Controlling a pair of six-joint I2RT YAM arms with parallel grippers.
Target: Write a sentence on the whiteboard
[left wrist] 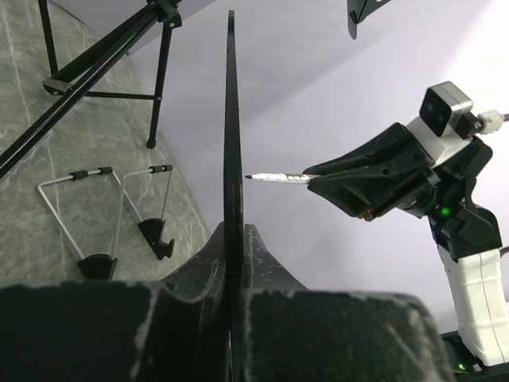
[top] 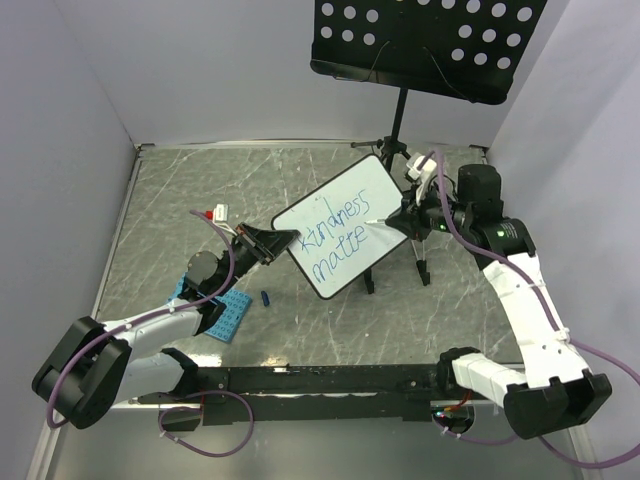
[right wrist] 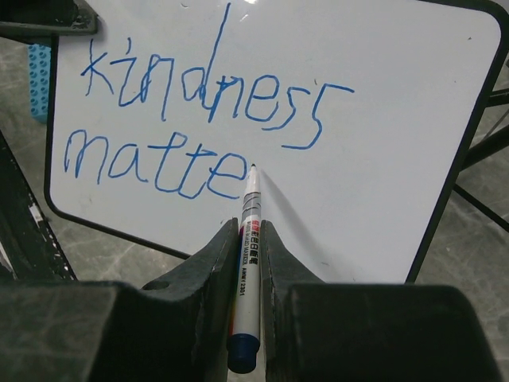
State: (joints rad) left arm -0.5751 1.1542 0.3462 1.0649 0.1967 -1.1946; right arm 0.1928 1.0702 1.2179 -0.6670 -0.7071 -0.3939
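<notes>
The whiteboard (top: 350, 215) is held tilted above the table, its left edge clamped in my left gripper (top: 280, 240). In the left wrist view I see the board edge-on (left wrist: 231, 119) between my shut fingers. Blue script on it reads "kindness" over "matte" (right wrist: 159, 171). My right gripper (right wrist: 249, 239) is shut on a white marker (right wrist: 249, 247) with a blue end. The marker tip (right wrist: 253, 166) is just right of the last "e", a small gap off the board face in the left wrist view (left wrist: 274, 177).
A black perforated music-stand tray (top: 425, 40) on a tripod (top: 395, 150) stands behind the board. A blue studded plate (top: 225, 315) and a small blue cap (top: 266, 297) lie on the table near my left arm. Wire board feet (left wrist: 103, 231) lie on the table.
</notes>
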